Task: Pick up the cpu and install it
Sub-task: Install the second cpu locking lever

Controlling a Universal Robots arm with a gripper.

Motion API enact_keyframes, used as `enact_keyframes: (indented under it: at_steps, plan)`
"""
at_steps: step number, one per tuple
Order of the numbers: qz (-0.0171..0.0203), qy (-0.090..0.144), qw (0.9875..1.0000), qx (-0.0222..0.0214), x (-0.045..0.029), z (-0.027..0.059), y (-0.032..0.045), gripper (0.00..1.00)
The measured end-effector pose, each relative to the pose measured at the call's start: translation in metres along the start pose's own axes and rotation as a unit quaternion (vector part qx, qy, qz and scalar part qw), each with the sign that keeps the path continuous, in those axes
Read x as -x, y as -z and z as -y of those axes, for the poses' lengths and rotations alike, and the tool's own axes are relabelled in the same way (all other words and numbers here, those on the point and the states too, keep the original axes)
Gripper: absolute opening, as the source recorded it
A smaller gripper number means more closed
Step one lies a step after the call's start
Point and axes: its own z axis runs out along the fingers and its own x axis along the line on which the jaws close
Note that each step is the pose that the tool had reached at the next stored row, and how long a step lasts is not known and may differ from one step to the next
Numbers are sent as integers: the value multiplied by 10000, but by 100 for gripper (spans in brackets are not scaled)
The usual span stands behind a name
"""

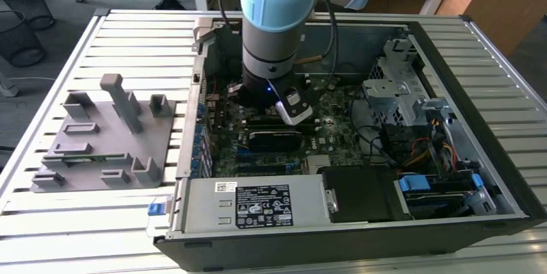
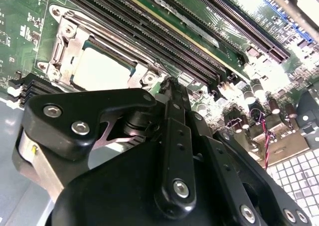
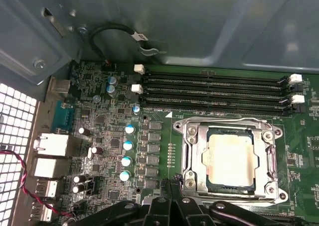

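While the arm [image 1: 271, 24] reaches down into the open computer case [image 1: 504, 178], the gripper [image 3: 172, 182] hangs just above the motherboard [image 3: 114, 151], fingers pressed together and holding nothing. In both wrist views the black fingers [image 2: 172, 94] meet at a thin tip right beside the near edge of the CPU socket frame [image 3: 192, 159].

The cpu [image 3: 232, 159] already sits in the socket, silver top up, flat, inside the metal frame. Second wrist view shows the same cpu [image 2: 102, 69] just beyond the fingertips, not touched.

Past the socket run four black memory slots [image 3: 214, 92] with white latches, parallel to the socket's far edge. A row of blue-topped capacitors [image 3: 127, 145] stands beside the socket toward the rear port block [image 3: 50, 145]. A black cable loop [image 3: 117, 31] hangs on the case wall beyond the slots.

In the exterior view the power supply [image 1: 252, 203] lies at the case's near edge, drive bays [image 1: 440, 187] at the near corner on the exterior view's right. A grey fixture tray [image 1: 102, 139] rests on the slatted bench [image 1: 77, 235], on the exterior view's left of the case.
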Motion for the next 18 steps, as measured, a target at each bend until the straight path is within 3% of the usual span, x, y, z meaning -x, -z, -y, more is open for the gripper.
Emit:
enact_keyframes:
  at_steps: [18]
  plan:
    - [-1,0,10000,-2,-2,-15,58,12]
